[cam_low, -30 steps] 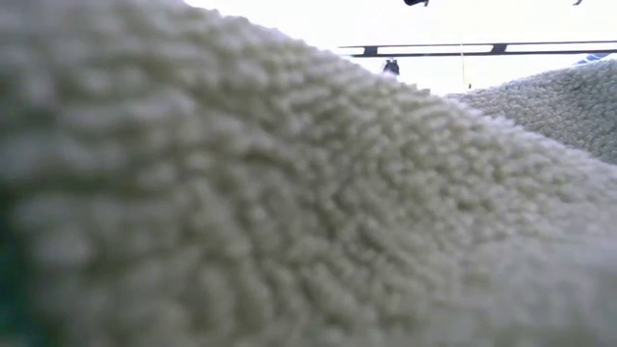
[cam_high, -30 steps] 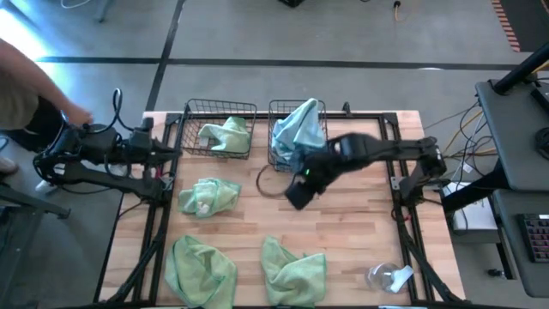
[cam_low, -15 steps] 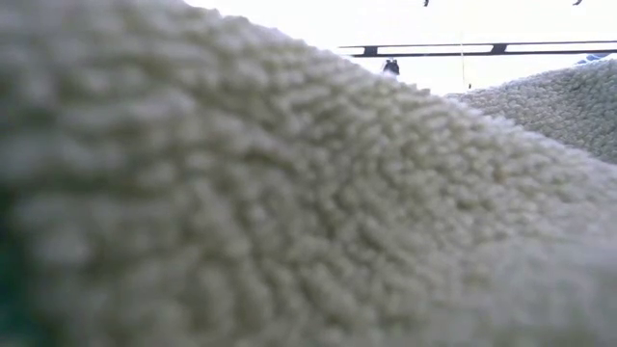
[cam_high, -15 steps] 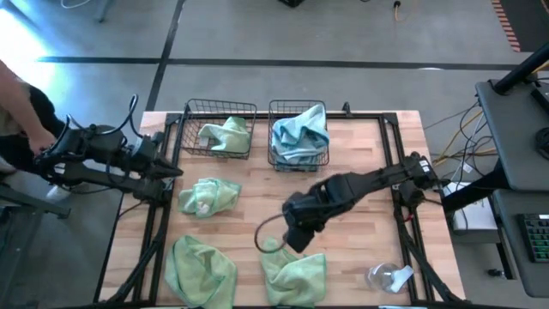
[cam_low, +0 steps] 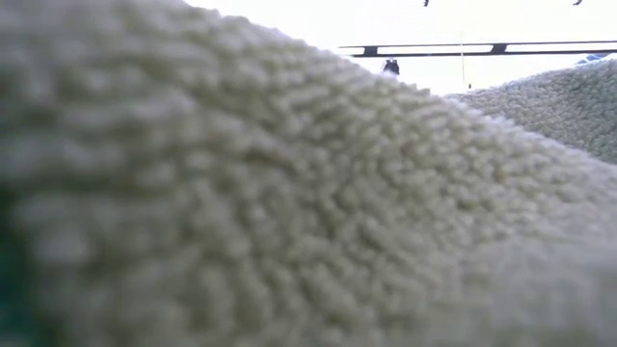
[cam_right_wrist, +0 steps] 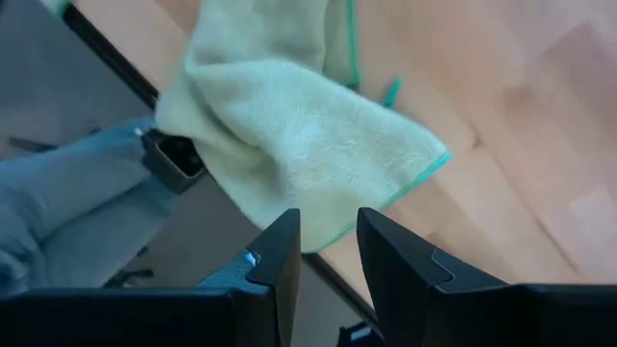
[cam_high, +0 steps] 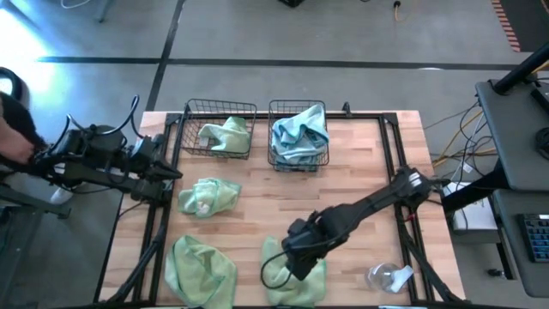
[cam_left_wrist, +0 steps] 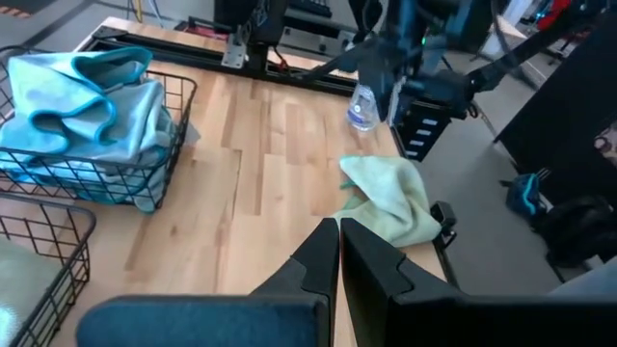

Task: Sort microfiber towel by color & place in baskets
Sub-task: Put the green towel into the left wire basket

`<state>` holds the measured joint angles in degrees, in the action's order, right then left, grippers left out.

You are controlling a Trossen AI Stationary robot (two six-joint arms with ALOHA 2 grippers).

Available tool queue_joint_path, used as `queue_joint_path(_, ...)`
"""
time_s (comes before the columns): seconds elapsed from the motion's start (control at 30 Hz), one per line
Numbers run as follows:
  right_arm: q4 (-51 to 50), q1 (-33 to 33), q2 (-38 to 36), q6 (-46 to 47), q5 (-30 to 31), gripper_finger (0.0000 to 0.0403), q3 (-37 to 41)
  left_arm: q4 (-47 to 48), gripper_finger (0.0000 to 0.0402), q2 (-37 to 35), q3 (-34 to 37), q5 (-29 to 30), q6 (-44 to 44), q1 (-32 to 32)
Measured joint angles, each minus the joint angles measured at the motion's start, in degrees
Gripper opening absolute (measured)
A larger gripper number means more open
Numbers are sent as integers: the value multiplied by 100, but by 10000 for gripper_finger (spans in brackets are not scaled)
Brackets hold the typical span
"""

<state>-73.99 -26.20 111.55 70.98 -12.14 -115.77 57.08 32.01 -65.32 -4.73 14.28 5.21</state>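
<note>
Right arm goes for a green towel

The right gripper [cam_high: 300,262] hangs over the green towel [cam_high: 296,273], jaws narrowly parted and empty, lined up to pinch it; the left gripper [cam_left_wrist: 338,253] waits, jaws closed.

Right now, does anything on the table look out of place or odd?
Yes. One green towel at the table's near edge hangs partly over it. A clear plastic item, no towel, lies near the right corner. A towel also covers the low camera.
</note>
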Motion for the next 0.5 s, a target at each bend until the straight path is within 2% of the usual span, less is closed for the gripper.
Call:
queue_joint_path(0.27, 283, -212, 785, -299, -799, 106, -141, 2, 0, -9, 0, -11, -5, 0)
queue_joint_path(0.5, 282, -232, 1251, -606, -903, 106, -213, 4, 0, -11, 0, -10, -17, 0)
